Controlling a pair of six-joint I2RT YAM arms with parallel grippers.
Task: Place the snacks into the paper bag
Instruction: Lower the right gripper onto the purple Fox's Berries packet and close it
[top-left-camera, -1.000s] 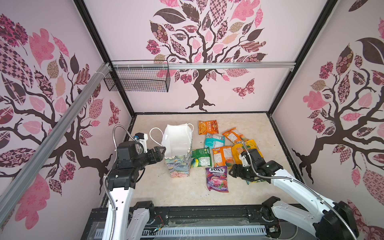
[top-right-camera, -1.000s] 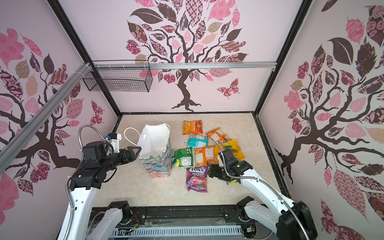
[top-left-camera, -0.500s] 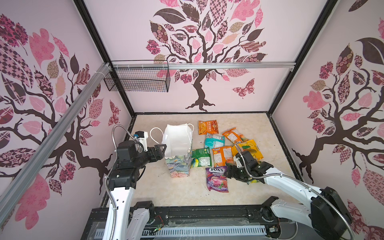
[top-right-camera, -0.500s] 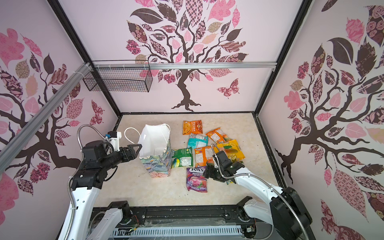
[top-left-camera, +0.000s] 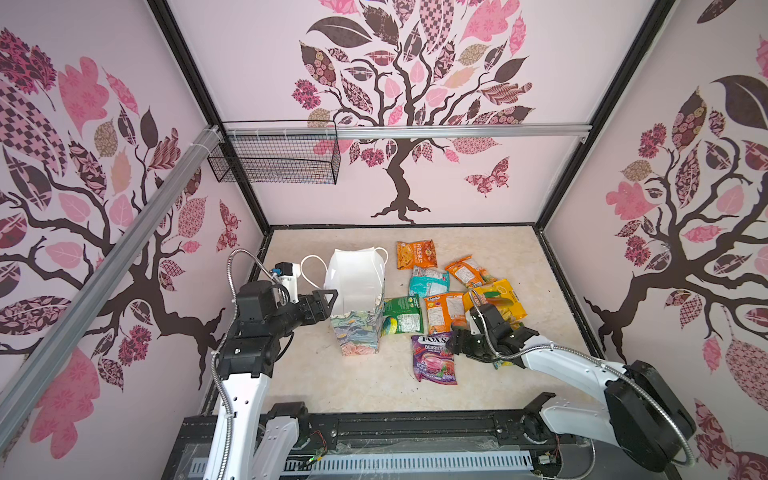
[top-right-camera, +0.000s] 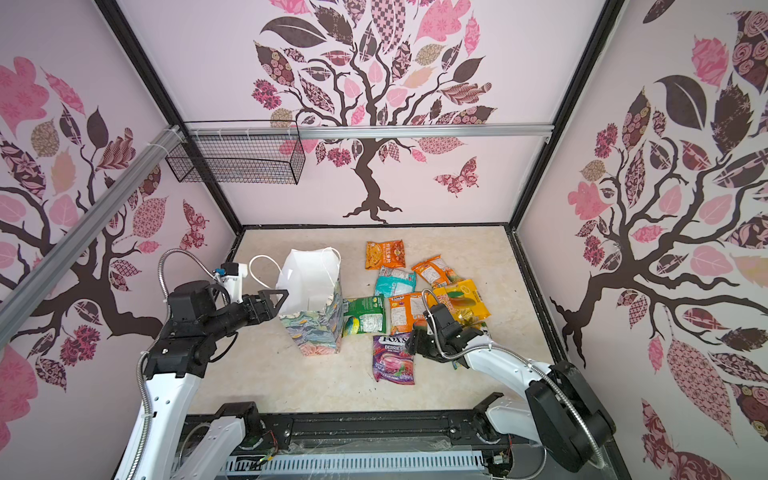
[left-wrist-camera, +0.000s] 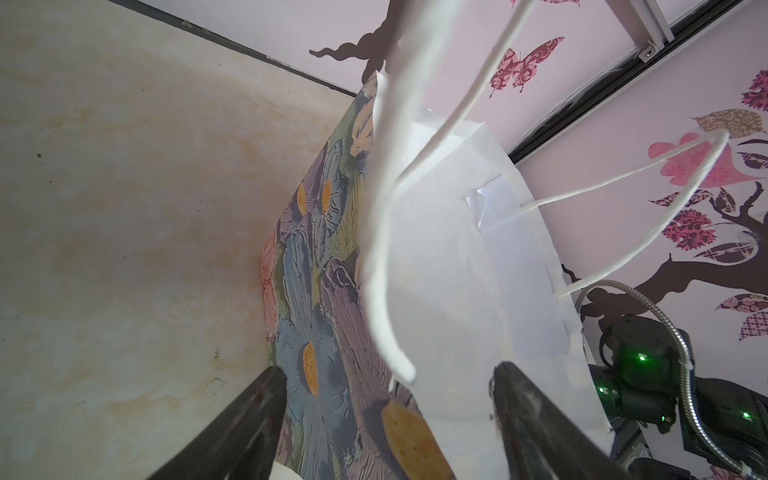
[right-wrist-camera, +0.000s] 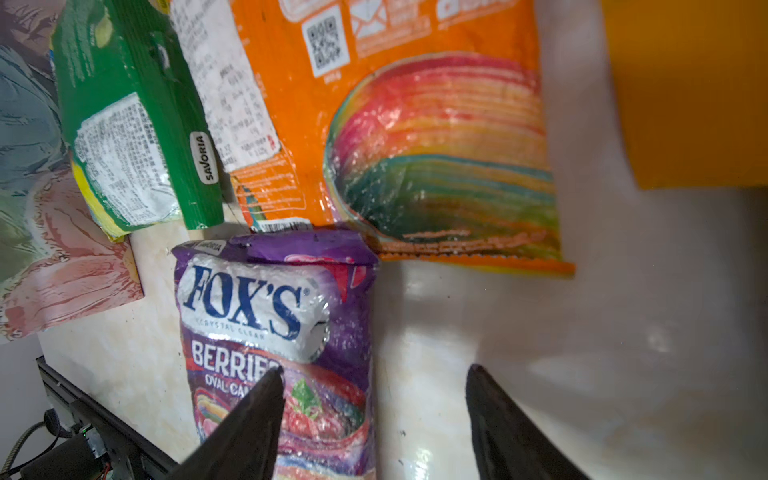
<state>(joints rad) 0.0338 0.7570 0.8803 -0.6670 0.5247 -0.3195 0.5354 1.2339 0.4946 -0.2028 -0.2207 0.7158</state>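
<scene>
The bag (top-left-camera: 356, 286) (top-right-camera: 309, 286) stands upright, mouth open, on the table (top-left-camera: 332, 386), left of centre in both top views. The snacks lie flat on the table to its right. The left gripper (top-left-camera: 329, 300) (left-wrist-camera: 386, 370) has its jaws spread wide astride the bag's near wall. In the left wrist view one finger (left-wrist-camera: 249, 415) is on the printed side and the other on the white inside. The right gripper (top-left-camera: 455, 340) (right-wrist-camera: 374, 370), jaws apart and gripping nothing, hovers low at the purple packet (top-left-camera: 434, 357) (right-wrist-camera: 270, 316). One finger (right-wrist-camera: 249, 415) overlaps the packet and the other is over bare table; contact cannot be told. An orange packet (right-wrist-camera: 415, 124) and a green packet (right-wrist-camera: 137, 124) lie just beside it.
</scene>
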